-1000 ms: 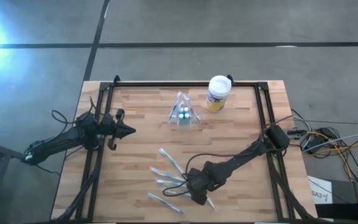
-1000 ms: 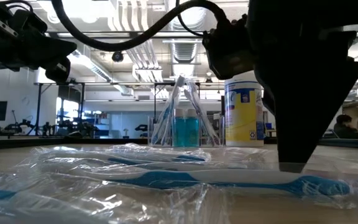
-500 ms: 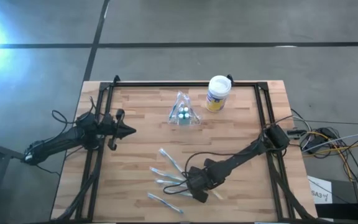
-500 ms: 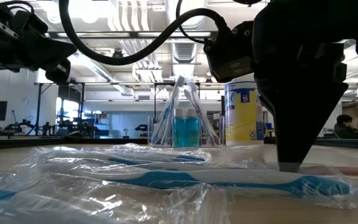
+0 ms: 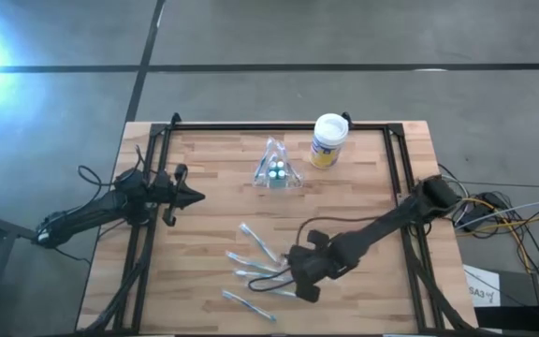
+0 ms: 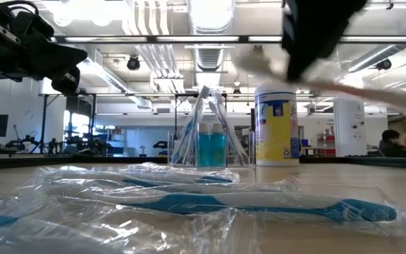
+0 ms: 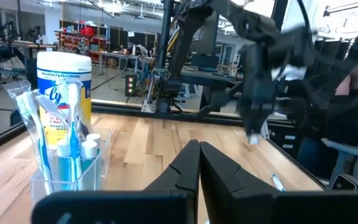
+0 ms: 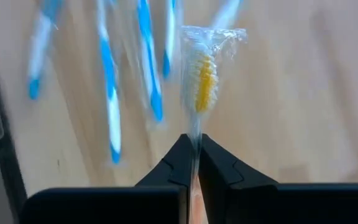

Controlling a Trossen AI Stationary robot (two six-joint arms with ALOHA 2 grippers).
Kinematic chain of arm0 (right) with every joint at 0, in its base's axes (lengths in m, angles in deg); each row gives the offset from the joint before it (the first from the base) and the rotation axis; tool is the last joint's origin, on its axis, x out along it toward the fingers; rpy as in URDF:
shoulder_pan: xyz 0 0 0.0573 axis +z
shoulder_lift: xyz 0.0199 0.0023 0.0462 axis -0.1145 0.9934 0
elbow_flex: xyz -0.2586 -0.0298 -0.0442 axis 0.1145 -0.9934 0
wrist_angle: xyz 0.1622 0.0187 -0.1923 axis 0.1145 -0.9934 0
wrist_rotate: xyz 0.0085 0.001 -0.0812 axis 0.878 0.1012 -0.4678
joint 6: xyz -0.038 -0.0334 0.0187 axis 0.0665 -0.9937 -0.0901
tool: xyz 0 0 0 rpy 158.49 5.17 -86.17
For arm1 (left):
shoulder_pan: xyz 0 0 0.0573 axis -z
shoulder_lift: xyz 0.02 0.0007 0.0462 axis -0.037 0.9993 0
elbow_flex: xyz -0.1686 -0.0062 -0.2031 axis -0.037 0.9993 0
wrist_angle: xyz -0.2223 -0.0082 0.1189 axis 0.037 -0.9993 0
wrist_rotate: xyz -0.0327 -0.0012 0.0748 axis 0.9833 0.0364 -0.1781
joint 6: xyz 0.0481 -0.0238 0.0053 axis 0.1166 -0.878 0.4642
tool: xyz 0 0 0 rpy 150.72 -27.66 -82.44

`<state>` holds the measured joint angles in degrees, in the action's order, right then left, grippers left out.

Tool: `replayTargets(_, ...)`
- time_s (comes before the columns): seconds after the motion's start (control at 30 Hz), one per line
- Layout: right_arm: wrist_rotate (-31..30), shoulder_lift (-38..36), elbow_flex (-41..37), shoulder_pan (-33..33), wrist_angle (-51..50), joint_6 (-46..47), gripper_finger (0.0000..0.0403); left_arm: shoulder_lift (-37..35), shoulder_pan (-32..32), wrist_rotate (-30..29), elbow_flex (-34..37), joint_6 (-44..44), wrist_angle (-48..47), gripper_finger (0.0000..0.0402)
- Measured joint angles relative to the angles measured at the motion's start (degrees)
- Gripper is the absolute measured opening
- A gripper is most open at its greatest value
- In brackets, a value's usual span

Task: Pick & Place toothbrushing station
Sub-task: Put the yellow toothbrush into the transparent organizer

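Near the front edge: the right tool (image 5: pixel 304 281) is hanging well above the bench (image 5: pixel 363 187), its fingers pressed together and pinching a wrapped toothbrush (image 8: pixel 202 78) by the handle, the yellow-bristled head pointing away from the wrist.
Station: the toothbrushing station (image 5: pixel 277 168) is standing upright near the middle of the rear edge, already carrying brushes and small blue bottles.
Key relation: from the right tool the station is lying toward the rear edge and a little toward the left edge, with bare bench between them; they are well apart.
Long axis: the held brush is lying roughly level in the low view, while the station's slots are opening upward, so I judge the brush needs tipping upright before it goes in.
Neighbour: a white-lidded canister (image 5: pixel 327 139) is standing just beside the station on its right-edge side, close to the right arm's likely path.
Loose brushes: more wrapped toothbrushes (image 5: pixel 251 271) are lying fanned out beside the right tool, toward the left edge.
Left tool: the left tool (image 5: pixel 195 197) is waiting near the left edge, fingers pressed together on nothing; it is sitting somewhat nearer the station.
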<state>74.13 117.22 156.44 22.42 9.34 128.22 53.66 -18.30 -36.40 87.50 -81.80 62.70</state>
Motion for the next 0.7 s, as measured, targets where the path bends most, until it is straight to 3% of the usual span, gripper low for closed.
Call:
replayTargets(0.37, -21.75, -18.03, -0.89, 3.22, 5.74, -25.8, 0.0011, 0.33, 0.02, -0.05, 0.01, 0.34, -0.04, 0.0014)
replayTargets(0.57, -19.68, -30.24, -9.22, 3.4, 22.22, -44.28, 0.0011, 0.33, 0.01, -0.06, 0.01, 0.38, -0.04, 0.0013)
replayTargets(0.7, -18.62, -39.5, -20.25, 2.31, 31.12, -47.94, 0.0011, 0.35, 0.0, -0.08, 0.02, 0.66, -0.16, 0.0014)
